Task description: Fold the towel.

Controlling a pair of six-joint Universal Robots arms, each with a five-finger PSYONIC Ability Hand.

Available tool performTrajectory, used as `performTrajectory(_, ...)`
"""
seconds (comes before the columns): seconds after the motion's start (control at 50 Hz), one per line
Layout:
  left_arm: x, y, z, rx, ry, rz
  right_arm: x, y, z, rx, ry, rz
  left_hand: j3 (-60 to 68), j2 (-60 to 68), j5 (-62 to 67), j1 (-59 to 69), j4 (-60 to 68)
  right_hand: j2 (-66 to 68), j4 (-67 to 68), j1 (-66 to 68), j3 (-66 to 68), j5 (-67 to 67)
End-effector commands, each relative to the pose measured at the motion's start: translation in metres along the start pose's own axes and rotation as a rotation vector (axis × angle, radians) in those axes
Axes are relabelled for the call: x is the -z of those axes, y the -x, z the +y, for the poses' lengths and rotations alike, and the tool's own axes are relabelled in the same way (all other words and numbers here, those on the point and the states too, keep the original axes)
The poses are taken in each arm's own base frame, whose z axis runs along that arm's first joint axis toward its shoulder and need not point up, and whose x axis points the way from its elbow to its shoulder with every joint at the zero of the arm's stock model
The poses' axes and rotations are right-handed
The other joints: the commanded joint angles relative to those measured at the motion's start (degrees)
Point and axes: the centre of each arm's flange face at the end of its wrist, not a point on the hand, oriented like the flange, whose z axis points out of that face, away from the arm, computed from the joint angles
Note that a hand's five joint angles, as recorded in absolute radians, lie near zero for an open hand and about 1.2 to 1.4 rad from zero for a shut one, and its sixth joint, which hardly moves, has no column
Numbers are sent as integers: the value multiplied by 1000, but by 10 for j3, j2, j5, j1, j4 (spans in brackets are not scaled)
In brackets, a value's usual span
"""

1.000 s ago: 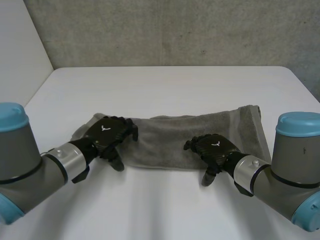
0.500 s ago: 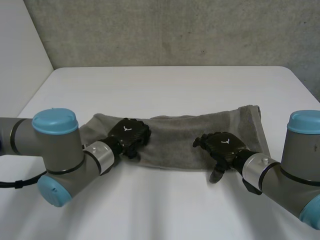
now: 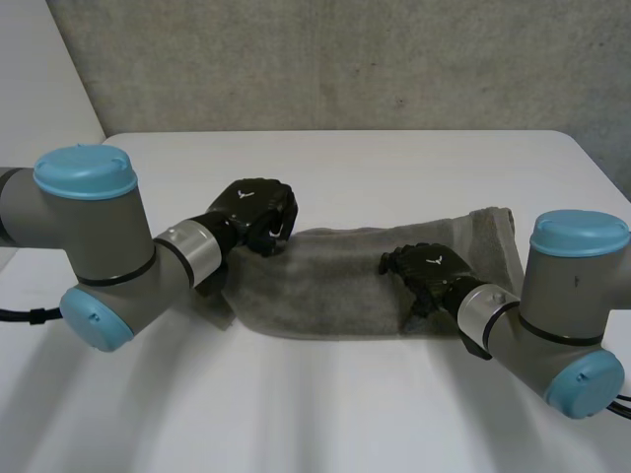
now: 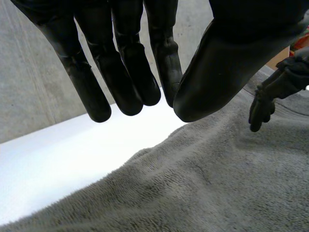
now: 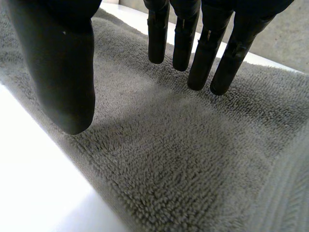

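The grey towel lies in a long band across the white table, its left end slanting up toward the left hand; that hand has that end pinched between thumb and fingers and is lifting it off the table, I'd guess, to carry it over. The right hand rests spread, fingertips on the pile by the near edge, thumb apart; likely pinning the towel against sliding.
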Motion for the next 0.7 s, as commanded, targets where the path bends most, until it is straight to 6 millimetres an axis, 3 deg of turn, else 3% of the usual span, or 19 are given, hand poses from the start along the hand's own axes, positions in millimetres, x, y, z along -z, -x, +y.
performTrajectory(0.02,15,-9,26,34,109,16,6,2,-10,-22,-21,-7,-270,-267,-266,-258,-269,8,5,14,6,2)
performTrajectory(0.14,43,-25,41,-84,172,98,15,0,-12,-17,-21,1,-418,-414,-414,-405,-416,-5,-8,1,-7,-11)
performTrajectory(0.3,61,-26,61,-288,228,117,18,2,-9,-19,-11,-5,-470,-467,-466,-458,-469,-14,-16,-8,-16,-20)
performTrajectory(0.46,55,-23,76,-293,238,116,18,2,-10,-17,-13,-6,-458,-455,-454,-446,-457,-14,-16,-8,-16,-20)
performTrajectory(0.7,42,-19,72,-330,188,77,19,3,-8,-19,-7,-7,-426,-423,-422,-414,-425,-14,-16,-8,-16,-20)
